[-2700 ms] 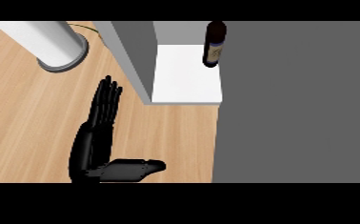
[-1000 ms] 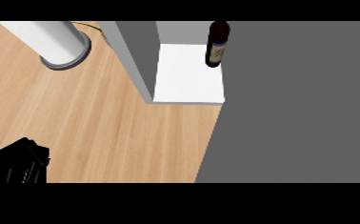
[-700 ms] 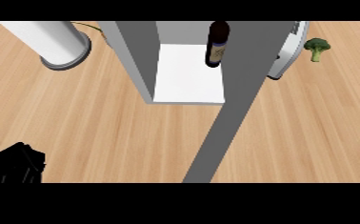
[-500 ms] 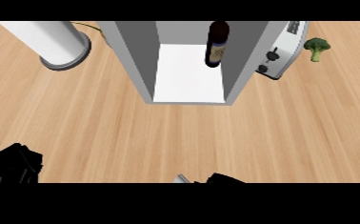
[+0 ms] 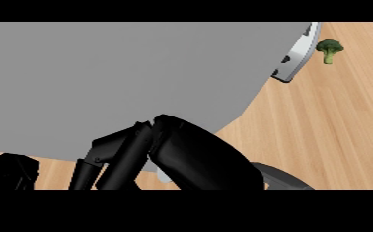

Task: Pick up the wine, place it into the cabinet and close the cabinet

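A broad grey cabinet door [image 5: 146, 78] fills the upper left of the head view and hides the cabinet's inside and the wine bottle. My right hand [image 5: 197, 157] rises from the lower edge at the centre, its fingers [image 5: 116, 157] bent against the door's lower edge. Behind it shows a bit of grey forearm [image 5: 280, 176]. Only a small black part of my left hand [image 5: 18, 172] shows, in the bottom left corner.
A silver toaster with a dark fitting [image 5: 295, 60] sticks out past the door at the upper right. A small green broccoli [image 5: 329, 51] lies on the wooden counter [image 5: 313, 127] just right of it.
The grey door has swung across the view and now covers the open cabinet, the bottle and the white cylinder. My right hand has come up from the lower edge to the door.
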Controlling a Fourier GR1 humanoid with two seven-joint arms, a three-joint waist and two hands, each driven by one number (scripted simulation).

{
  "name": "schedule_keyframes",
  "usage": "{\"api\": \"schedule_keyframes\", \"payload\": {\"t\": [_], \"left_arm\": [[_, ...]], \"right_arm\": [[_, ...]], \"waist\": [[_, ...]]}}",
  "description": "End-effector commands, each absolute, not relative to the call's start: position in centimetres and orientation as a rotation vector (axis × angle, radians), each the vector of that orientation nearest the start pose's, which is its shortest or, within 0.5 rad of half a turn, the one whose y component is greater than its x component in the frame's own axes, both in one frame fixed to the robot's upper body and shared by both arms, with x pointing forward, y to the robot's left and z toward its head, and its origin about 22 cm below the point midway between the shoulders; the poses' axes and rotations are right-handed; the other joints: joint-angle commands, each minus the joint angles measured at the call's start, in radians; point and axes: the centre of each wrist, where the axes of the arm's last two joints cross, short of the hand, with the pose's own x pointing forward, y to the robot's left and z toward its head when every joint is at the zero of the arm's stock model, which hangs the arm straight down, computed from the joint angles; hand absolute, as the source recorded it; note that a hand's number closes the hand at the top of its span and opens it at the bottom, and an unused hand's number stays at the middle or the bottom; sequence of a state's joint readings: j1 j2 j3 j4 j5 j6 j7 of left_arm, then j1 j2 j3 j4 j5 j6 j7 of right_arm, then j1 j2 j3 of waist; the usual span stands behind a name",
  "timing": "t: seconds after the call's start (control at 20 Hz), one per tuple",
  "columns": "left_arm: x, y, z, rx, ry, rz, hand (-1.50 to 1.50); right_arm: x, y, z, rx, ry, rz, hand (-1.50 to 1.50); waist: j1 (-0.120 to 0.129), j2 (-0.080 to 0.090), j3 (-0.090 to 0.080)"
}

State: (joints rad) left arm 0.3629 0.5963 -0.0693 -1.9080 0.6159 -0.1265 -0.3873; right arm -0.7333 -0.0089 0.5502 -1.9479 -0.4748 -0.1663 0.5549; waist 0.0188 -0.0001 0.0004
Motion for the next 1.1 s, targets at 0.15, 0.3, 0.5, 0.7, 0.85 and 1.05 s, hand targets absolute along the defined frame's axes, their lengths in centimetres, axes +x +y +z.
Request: {"api": "schedule_keyframes", "payload": {"t": [0.15,0.3,0.5,0.7,0.85,1.05], "left_arm": [[15.9,34.8,6.3,-0.233,-1.892,-0.087,1.5],[14.7,33.3,6.7,-0.223,-1.868,-0.093,1.5],[15.1,32.7,5.7,-0.237,-1.859,-0.098,1.5],[15.4,33.2,7.8,-0.241,-1.874,-0.094,1.5],[15.4,34.8,5.7,-0.22,-1.863,-0.102,1.5],[15.7,33.3,6.0,-0.221,-1.874,-0.106,1.5]], "right_arm": [[26.2,-2.6,21.8,0.931,-1.657,0.575,1.5],[28.4,-3.5,21.8,0.908,-1.613,0.524,1.5],[30.3,-3.8,20.4,0.889,-1.592,0.486,1.5],[31.8,-2.7,18.3,0.844,-1.586,0.458,1.5],[33.6,-4.3,18.1,0.831,-1.555,0.459,1.5],[37.2,-7.2,16.9,0.783,-1.575,0.399,1.5]], "waist": [[-0.001,0.002,-0.001],[-0.001,0.001,0.0],[-0.005,0.001,-0.001],[0.003,0.001,0.0],[-0.006,0.002,-0.001],[0.0,0.005,-0.001]]}}
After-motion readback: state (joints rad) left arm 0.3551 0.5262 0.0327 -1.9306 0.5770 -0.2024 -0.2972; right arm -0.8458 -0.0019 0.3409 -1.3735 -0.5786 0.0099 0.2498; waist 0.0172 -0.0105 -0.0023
